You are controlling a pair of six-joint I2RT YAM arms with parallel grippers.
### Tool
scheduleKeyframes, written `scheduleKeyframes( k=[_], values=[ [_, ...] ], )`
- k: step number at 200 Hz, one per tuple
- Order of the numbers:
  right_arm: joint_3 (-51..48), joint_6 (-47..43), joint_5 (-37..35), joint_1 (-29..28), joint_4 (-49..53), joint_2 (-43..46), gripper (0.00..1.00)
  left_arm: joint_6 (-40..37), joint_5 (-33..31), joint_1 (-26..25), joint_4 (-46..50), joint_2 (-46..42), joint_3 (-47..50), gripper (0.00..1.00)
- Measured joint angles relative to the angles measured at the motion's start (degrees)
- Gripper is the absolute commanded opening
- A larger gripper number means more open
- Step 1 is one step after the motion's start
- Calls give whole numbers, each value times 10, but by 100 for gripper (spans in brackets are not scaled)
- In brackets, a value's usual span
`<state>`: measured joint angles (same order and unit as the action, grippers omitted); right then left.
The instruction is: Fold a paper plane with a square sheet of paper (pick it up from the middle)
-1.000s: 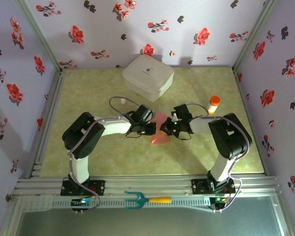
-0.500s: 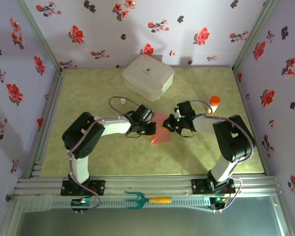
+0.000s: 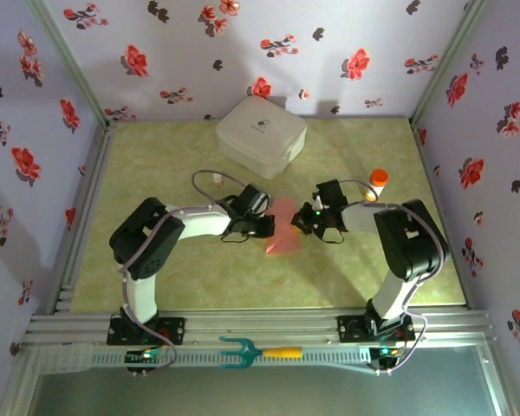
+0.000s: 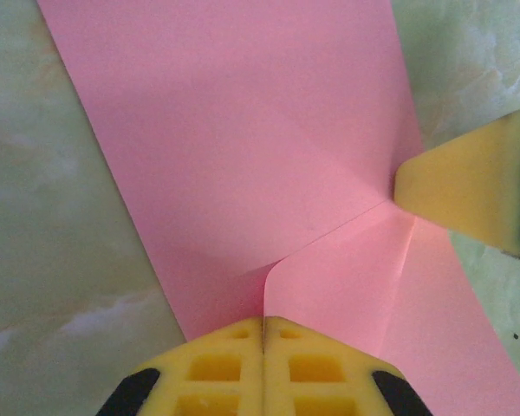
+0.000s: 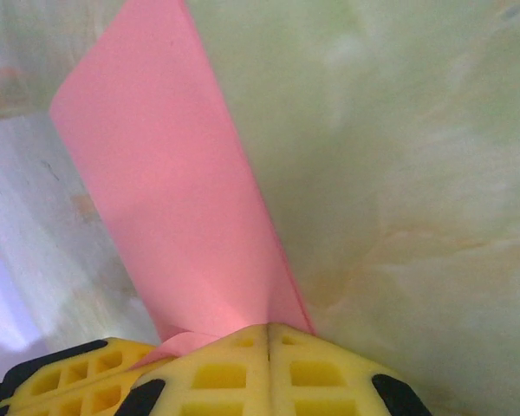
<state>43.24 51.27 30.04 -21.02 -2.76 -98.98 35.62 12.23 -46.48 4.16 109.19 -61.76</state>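
Folding appears to be at an early stage: the thin, matte, pink-red square sheet of paper (image 3: 283, 234) sits mid-table over the glossy green marbled tabletop (image 3: 199, 277), pinched between both arms and showing no dart shape yet. The left gripper (image 4: 263, 325) has its yellow latticed pads (image 4: 217, 368) pressed together on one edge, and the right gripper (image 5: 269, 329) is likewise clamped on the opposite edge. Between them runs a straight, sharp fold line. Next, I judge, a corner flap must be folded down and the bend pressed flat; paper this limp could easily skew or buckle.
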Motion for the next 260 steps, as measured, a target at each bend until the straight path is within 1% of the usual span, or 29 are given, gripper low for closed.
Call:
scheduleKeyframes(
  k=[15, 54, 75, 100, 129, 145, 170, 192, 260],
  values=[
    [-7, 0, 2, 9, -12, 1, 1, 0, 0, 0, 0, 0, 0, 0],
    [-43, 20, 19, 21, -82, 5, 3, 0, 0, 0, -3, 1, 0, 0],
    [-44, 22, 10, 30, -72, 23, 3, 0, 0, 0, -2, 1, 0, 0],
    [-36, 16, 8, 32, -42, 67, 3, 0, 0, 0, -2, 1, 0, 0],
    [-16, 15, 14, 9, -38, 73, 1, 0, 0, 0, -2, 1, 0, 0],
    [-12, 15, 18, -19, -38, 57, 0, 0, 0, 0, -2, 1, 0, 0],
    [-12, 20, 22, -46, -38, 29, 0, 0, 0, 0, -2, 1, 0, 0],
    [-12, 24, 23, -48, -38, 16, 0, 0, 0, 0, -2, 1, 0, 0],
    [-14, 26, 32, -48, -42, 16, 0, 0, 0, 0, -2, 1, 0, 0]
  ],
)
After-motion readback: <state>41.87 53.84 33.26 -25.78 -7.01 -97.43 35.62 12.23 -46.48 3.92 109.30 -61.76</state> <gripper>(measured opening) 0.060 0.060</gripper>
